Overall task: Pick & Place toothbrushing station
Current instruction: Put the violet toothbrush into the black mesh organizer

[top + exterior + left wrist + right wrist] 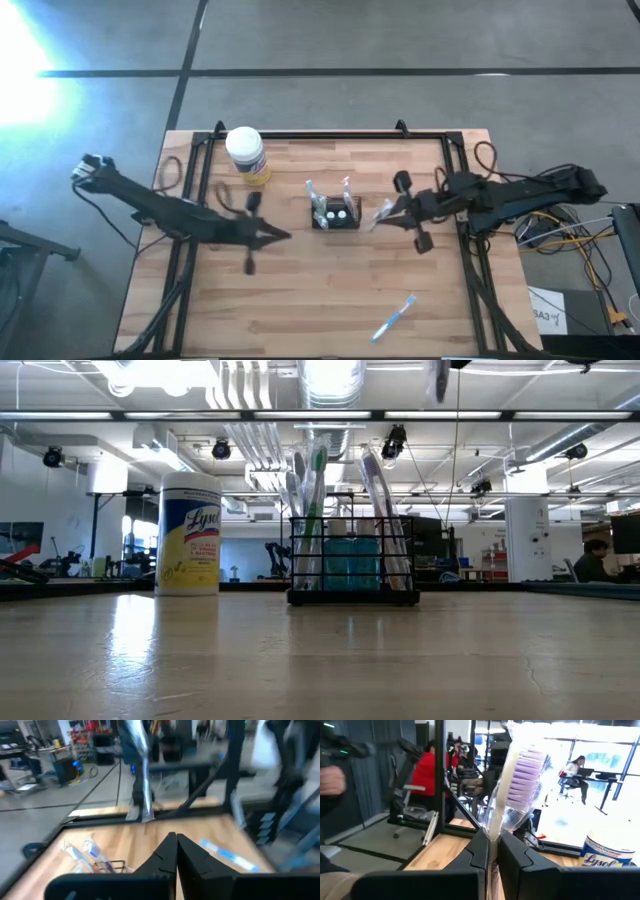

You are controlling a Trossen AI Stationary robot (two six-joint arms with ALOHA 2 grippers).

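The black mesh holder (335,216) stands on its base at the table's middle, with several toothbrushes upright in it (352,565); it also shows in the left wrist view (107,866). My right gripper (392,210) is just right of the holder, above the table, shut on a toothbrush in a clear wrapper (520,780). That toothbrush also shows in the left wrist view (140,780). My left gripper (285,236) is shut and empty, left of the holder and a little nearer (176,851). My right gripper pinches the wrapped toothbrush between its two fingers, on the wrapper and handle just behind the purple-bristled head (492,836). The head sticks out past the fingertips. The fingers come from the table's right. The toothbrush is lifted clear of the table.
A white-lidded jar with a yellow label (246,155) stands at the far left (190,535). A blue toothbrush (395,318) lies flat near the front right edge. A black frame (330,133) runs along the table's far and side edges. People sit in the room beyond.
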